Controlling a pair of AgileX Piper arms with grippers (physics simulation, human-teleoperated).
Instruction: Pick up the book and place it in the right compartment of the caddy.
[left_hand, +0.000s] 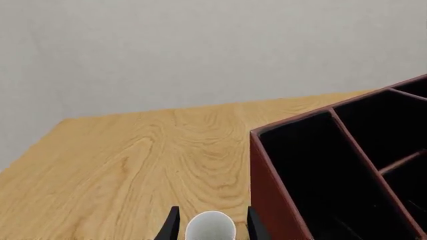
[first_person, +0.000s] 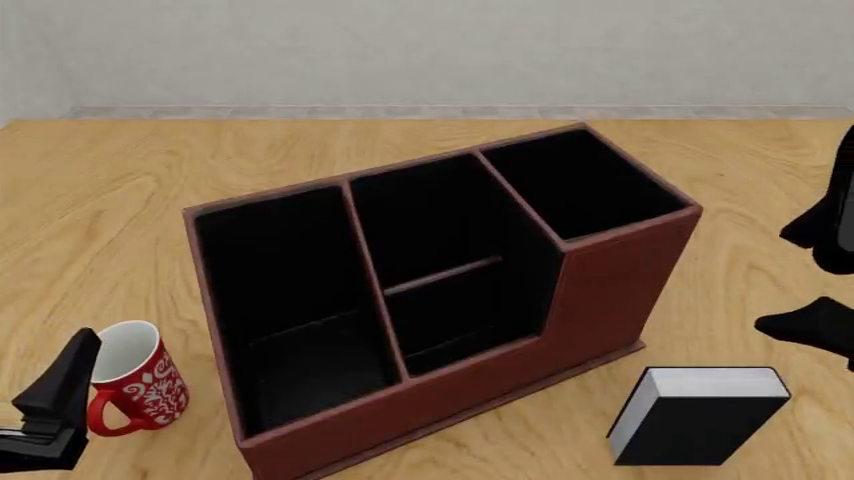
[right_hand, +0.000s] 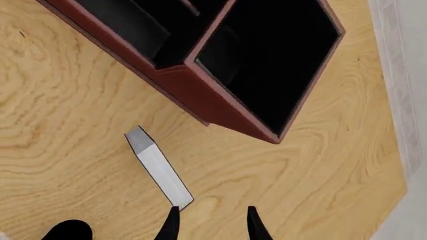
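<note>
The right gripper (first_person: 834, 270) (front view) is cut off at the frame's edge.

Front view looks down on the caddy (first_person: 441, 300) — both wrist views share it, closer.

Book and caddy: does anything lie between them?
No. In the front view, only bare wooden table separates the book from the caddy.

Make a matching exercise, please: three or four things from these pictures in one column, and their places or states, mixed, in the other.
Things:
1. book
2. mug
3. right compartment
4. right gripper

Places or states:
a. empty, black inside
b. on the table beside the caddy's left end
c. open, above the table
d. on the table near the caddy's right end

Pairs: 1-d, 2-b, 3-a, 4-c
</note>
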